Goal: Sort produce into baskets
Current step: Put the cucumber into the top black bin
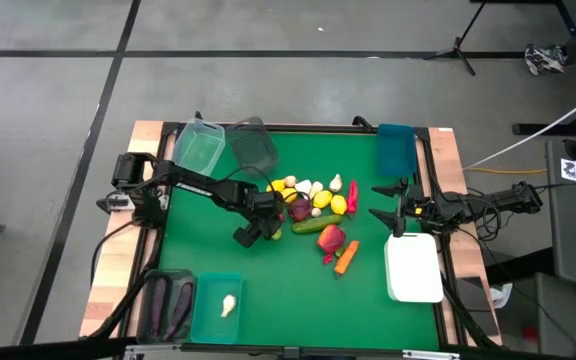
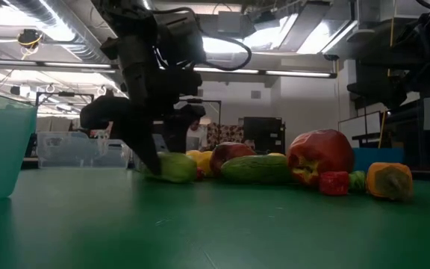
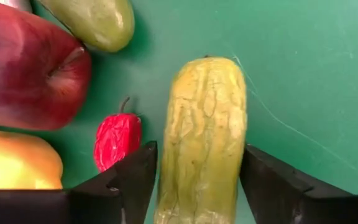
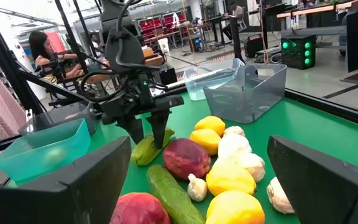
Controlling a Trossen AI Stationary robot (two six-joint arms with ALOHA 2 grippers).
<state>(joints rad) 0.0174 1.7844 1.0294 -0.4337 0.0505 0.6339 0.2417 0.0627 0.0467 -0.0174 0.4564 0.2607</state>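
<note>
My left gripper (image 1: 265, 230) is down at the near left edge of the produce pile, its fingers closed on a yellow-green cucumber (image 3: 204, 137) that lies on the green mat. It also shows in the low view (image 2: 174, 167) and the right wrist view (image 4: 148, 149). Beside it are a small red pepper (image 3: 117, 139), a red apple (image 3: 30, 68) and a second cucumber (image 1: 316, 225). My right gripper (image 1: 393, 215) hangs open and empty at the table's right side, its fingers pointing toward the pile. My left gripper pinches the cucumber's two long sides (image 3: 169, 168) between its two fingers (image 3: 135, 177), somewhere along its middle. The fingers come from above, pointing down, and lie across the cucumber. The cucumber lies flat on the mat.
A clear tub (image 1: 200, 148), a smoky grey tub (image 1: 251, 145) and a blue tub (image 1: 395, 150) stand at the far edge. A white tray (image 1: 413, 267) is near right. A teal tub (image 1: 216, 305) holds garlic, and a dark tub (image 1: 166, 303) holds eggplants. Lemons, garlic, a carrot (image 1: 347, 257) lie mid-table.
</note>
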